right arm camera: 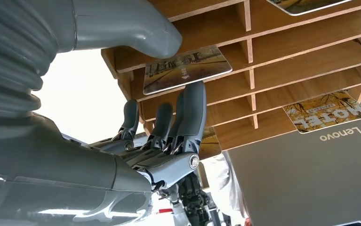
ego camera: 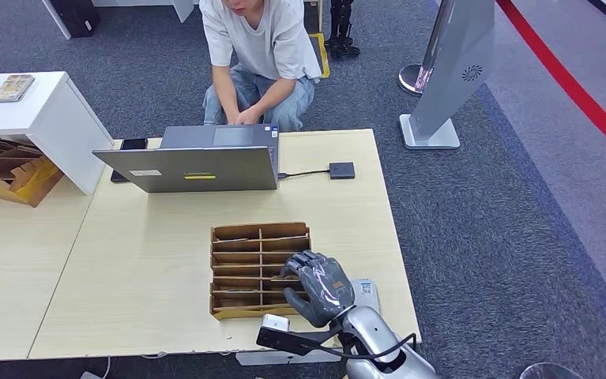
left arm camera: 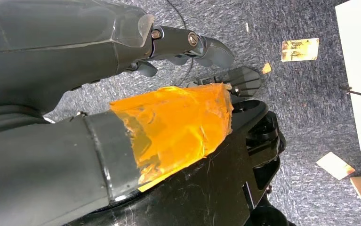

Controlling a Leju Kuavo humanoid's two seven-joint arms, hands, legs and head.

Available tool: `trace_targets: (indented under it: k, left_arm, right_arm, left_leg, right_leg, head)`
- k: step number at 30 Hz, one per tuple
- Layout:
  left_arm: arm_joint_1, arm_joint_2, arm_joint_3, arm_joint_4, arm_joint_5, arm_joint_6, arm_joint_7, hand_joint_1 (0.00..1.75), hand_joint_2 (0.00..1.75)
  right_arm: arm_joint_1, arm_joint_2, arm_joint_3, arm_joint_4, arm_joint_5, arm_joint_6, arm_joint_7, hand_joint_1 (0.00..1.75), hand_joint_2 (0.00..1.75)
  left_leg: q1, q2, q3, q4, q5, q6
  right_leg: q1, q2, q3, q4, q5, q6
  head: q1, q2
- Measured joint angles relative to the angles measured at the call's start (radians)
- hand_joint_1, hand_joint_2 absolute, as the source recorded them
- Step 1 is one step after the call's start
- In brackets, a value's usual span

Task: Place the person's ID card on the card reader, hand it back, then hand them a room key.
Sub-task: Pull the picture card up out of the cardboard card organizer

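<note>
My right hand [ego camera: 319, 288] reaches into the right side of the wooden card rack [ego camera: 244, 268] near the table's front edge. In the right wrist view the thumb [right arm camera: 136, 28] and a dark finger [right arm camera: 192, 106] stand apart around a room key card [right arm camera: 186, 68], not yet pinching it, that sticks out of a slot in the rack [right arm camera: 282, 52]. The black card reader [ego camera: 342, 170] lies at the table's far right, cabled to the laptop [ego camera: 197, 162]. My left hand [left arm camera: 51, 47] hangs over the carpet holding nothing, its orange-taped thumb [left arm camera: 178, 122] apart from the fingers [left arm camera: 188, 42].
A person [ego camera: 256, 55] crouches behind the laptop at the table's far edge. A pale card [ego camera: 366, 290] lies on the table beside my right hand. More key cards [right arm camera: 326, 110] sit in other slots. A phone [ego camera: 129, 144] lies left of the laptop.
</note>
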Motion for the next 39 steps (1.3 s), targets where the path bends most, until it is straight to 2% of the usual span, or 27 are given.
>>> trace_targets:
  k: [39]
  left_arm:
    - [0.000,0.000,0.000,0.000,-0.003,0.000,-0.011,0.00,0.00]
  right_arm:
    - [-0.012,0.000,0.005,0.005,-0.001,0.008,0.000,0.98,1.75]
  left_leg:
    - [0.000,0.000,0.000,0.000,0.000,0.000]
  right_leg:
    - [0.000,0.000,0.000,0.000,0.000,0.000]
  head:
    - [0.000,0.000]
